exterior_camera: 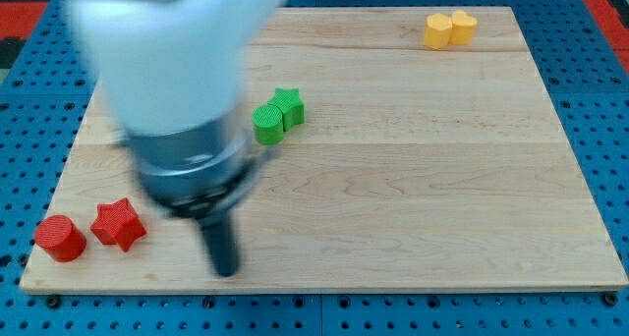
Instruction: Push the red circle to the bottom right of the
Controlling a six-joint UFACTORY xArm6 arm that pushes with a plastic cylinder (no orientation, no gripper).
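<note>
The red circle (61, 239) lies at the board's bottom left corner. A red star (119, 224) sits just to its right, close beside it. My tip (226, 271) is on the board near the view's bottom edge, to the right of the red star and well apart from both red blocks. The arm above it is blurred and hides the board's upper left part.
A green circle (267, 123) and a green star (289, 106) touch each other near the board's middle left. Two yellow blocks (438, 31) (462, 27) sit together at the top right. The wooden board (442, 179) lies on a blue pegboard.
</note>
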